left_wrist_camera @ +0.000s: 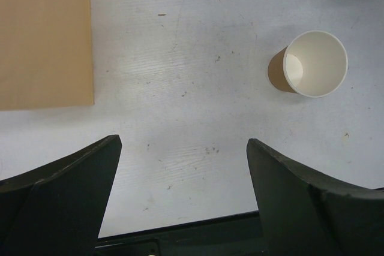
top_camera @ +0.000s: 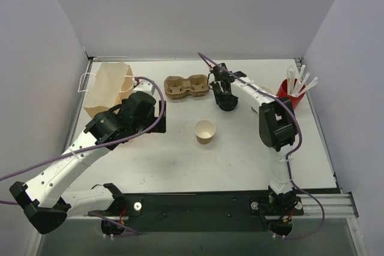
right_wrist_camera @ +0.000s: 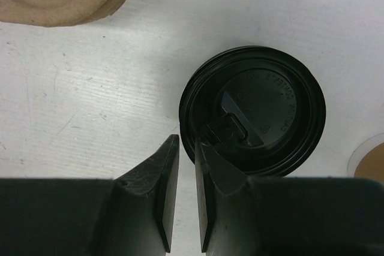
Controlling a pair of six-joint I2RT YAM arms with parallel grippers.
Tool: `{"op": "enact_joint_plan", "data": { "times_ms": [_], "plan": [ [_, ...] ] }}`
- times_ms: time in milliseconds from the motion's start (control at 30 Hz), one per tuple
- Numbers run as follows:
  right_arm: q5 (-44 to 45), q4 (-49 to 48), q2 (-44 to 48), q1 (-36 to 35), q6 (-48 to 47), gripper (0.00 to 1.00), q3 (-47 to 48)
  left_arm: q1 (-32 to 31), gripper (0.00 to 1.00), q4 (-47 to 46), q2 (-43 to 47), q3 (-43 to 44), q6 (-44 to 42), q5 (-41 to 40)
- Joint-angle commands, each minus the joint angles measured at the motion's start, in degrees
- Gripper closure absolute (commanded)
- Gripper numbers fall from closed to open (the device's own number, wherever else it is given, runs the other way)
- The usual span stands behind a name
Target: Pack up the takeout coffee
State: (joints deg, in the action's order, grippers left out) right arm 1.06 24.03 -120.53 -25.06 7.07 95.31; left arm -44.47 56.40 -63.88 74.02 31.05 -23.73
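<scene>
Table seen from above, with both wrist views. The takeout coffee is not yet assembled. Its paper cup (top_camera: 205, 131) stands upright, open and apparently empty, near the table's centre. Its black lid (right_wrist_camera: 264, 106) lies flat on the table toward 1 o'clock from the cup, just beside the moulded cup carrier (top_camera: 186, 86). The right gripper (right_wrist_camera: 187, 145) points down at the lid's 8 o'clock edge with its jaws drawn narrow. One finger sits outside the rim and one inside, so they appear to pinch it, a hold that suits a thin disc best taken by its edge. Whether more lids lie beneath cannot be told. The left gripper (left_wrist_camera: 183, 142) hangs clear of the cup, which lies at its 3 o'clock. Its jaws are spread wide and hold nothing, probably ready to steady or take the cup. The paper bag (top_camera: 105, 88) stands open-topped at the table's 10 o'clock, presumably to receive the capped cup. The red cup (top_camera: 289, 93) of white sticks sits at 2 o'clock, well apart.
</scene>
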Motion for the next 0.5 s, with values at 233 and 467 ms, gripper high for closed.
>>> {"op": "enact_joint_plan", "data": {
  "times_ms": [233, 467],
  "plan": [
    [0.7, 2.5, -2.0, 0.0, -1.1, 0.87, 2.5, 0.5, 0.03, -1.1, 0.7, 2.2, 0.0, 0.3],
    [1.9, 3.1, -1.5, -0.1, -1.1, 0.93, 3.1, 0.9, 0.03, -1.0, 0.7, 2.3, -0.2, 0.3]
  ]
}}
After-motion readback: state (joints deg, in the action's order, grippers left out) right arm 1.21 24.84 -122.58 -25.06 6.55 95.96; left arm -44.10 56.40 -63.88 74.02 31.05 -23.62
